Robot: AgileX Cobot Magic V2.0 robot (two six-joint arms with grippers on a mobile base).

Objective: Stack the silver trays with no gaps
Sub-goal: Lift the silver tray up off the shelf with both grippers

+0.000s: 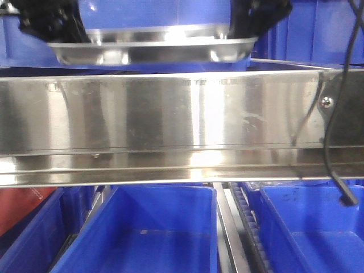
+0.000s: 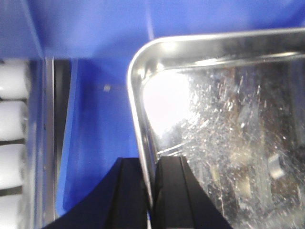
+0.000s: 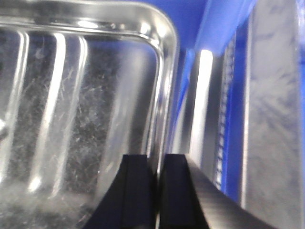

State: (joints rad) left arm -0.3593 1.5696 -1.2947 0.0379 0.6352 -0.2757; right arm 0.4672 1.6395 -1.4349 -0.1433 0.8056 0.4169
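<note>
While your left gripper is clamped on the left rim of the tray, one finger inside and one outside, your right gripper pinches the right rim the same way. You hold the tray level between them, with blue plastic close around it. In the front view it sits above the steel rail. Blue bins stand below the rail. White rollers show left of your left gripper.
</note>
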